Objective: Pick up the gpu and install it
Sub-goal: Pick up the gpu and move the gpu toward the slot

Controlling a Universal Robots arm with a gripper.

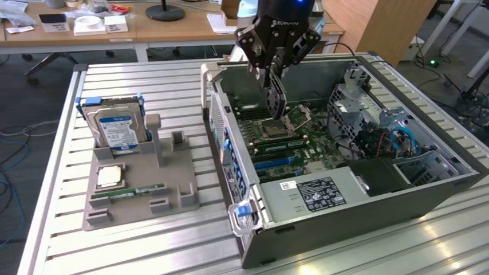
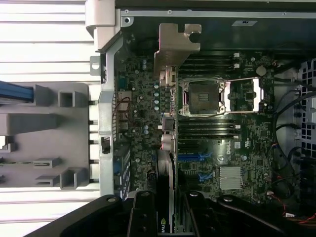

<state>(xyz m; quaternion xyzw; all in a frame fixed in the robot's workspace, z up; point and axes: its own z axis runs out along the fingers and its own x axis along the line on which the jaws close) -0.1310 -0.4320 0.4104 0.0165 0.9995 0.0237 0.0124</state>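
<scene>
**A:** So, the exterior view first: where is the gpu (image 1: 276,98)?

**B:** It hangs edge-down from the gripper (image 1: 273,73), whose jaws are partly closed and pinch the card's upper edge. It is held over the open case (image 1: 321,223), still well above the board (image 1: 306,143). A drive (image 1: 116,127) stands in a grey rack (image 1: 137,195), well apart on the exterior view's left.

**A:** What could go wrong there?

**B:** I judge the pinch to be narrow, so the card may tilt or swing. A low corner could then strike the socket on the way down.

**A:** And the wrist view?

**B:** The gpu (image 2: 167,182) runs edge-on from the gripper (image 2: 170,217) out to its silver bracket (image 2: 174,47). The blue slots (image 2: 190,157) lie just beside the card, and I cannot tell whether it lines up with one. If it does not, its edge could press on board parts. The bracket could also catch the case's rear wall (image 2: 106,123).
</scene>
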